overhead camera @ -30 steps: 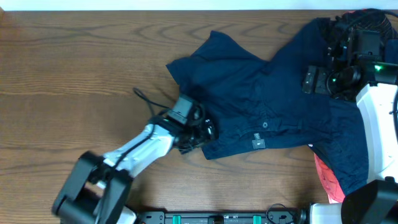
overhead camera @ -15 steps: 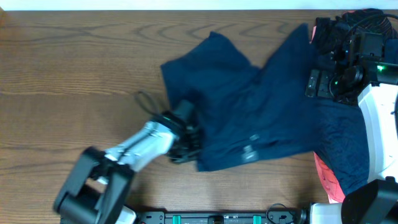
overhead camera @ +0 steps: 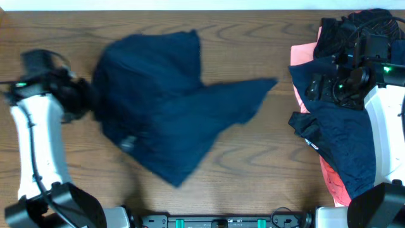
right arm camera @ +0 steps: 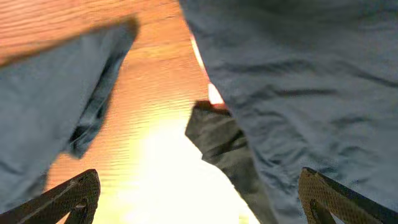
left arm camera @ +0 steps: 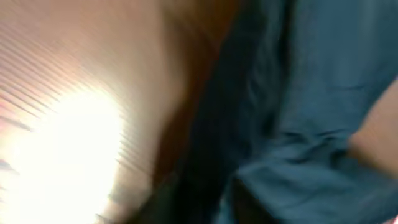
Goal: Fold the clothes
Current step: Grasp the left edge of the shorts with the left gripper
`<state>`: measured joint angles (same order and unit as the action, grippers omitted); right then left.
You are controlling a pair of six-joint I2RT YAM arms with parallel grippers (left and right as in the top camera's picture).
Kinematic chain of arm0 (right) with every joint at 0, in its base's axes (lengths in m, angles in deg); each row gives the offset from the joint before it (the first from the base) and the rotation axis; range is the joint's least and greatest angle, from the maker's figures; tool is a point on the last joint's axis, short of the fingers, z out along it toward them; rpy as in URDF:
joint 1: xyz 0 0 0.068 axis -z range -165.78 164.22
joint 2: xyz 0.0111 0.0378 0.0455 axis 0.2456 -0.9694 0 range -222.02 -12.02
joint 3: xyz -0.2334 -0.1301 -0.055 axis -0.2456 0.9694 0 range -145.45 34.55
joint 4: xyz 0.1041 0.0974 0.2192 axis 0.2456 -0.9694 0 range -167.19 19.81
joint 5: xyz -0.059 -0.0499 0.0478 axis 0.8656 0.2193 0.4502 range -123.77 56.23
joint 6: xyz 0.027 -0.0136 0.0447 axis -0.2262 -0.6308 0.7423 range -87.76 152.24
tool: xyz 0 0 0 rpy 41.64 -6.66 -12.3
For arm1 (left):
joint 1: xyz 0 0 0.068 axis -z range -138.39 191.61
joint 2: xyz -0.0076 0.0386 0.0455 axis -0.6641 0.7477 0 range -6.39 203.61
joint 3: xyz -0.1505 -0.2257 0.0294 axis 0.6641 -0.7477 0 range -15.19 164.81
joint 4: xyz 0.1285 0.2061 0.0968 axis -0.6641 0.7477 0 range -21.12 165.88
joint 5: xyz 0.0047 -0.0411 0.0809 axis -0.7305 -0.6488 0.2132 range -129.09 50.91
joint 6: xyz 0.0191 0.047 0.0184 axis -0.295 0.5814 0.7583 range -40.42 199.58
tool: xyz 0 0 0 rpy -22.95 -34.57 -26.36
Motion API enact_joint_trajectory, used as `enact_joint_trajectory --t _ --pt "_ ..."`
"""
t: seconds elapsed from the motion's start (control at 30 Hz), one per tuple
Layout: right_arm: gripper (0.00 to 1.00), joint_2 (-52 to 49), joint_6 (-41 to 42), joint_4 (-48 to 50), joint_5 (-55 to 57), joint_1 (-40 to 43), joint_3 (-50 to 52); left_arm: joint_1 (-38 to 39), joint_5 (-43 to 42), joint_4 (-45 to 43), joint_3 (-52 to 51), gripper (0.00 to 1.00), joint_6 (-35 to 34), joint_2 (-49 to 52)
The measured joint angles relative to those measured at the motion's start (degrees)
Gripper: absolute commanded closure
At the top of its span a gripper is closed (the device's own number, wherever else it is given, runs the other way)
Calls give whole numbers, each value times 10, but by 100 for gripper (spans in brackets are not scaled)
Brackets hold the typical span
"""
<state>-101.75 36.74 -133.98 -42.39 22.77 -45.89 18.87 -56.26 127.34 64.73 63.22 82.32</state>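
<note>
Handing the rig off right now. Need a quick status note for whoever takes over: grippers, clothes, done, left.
Left gripper: at the left edge of the navy garment; too blurred to confirm a grip.
Right gripper: open, empty, over the pile at the table's right edge.
Clothes: the navy garment lies loose and rumpled left of centre on the table, apart from the pile. The pile shows dark blue cloth over a pink garment.
Done: one garment separated. No fold made.
Left: flatten and fold it, then work through the pile.
</note>
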Motion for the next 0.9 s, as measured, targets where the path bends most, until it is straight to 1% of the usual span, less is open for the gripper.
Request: enact_joint_trajectory --t 0.07,0.17,0.3,0.37,0.43,0.5,0.6,0.83,0.87,0.9 --pt "1 0 -3 -2 -12 -1 0 -17 -7 30 22 2 3 -5" --pt "1 0 -6 -2 -23 -7 0 -17 -24 100 27 2 8 -10" --pt "1 0 -9 -2 -37 -33 0 9 -49 197 6 2 12 -10" --pt "1 0 -13 3 -42 -54 0 31 -62 224 -21 2 12 -10" --pt "1 0 -16 9 -45 -66 0 54 -79 232 -53 2 12 -10" --pt "1 0 -17 17 -46 -77 0 78 -101 223 -93 2 12 -10" --pt "1 -4 -17 20 -47 -85 0 121 -128 181 -163 2 -4 -10" --pt "1 -45 -17 23 -46 -89 0 232 -165 11 -334 2 -110 -9" --pt "1 -50 -17 23 -46 -89 0 242 -168 -12 -348 8 -124 -9" --pt "1 -55 -17 24 -46 -89 0 252 -170 -41 -365 16 -147 -10"
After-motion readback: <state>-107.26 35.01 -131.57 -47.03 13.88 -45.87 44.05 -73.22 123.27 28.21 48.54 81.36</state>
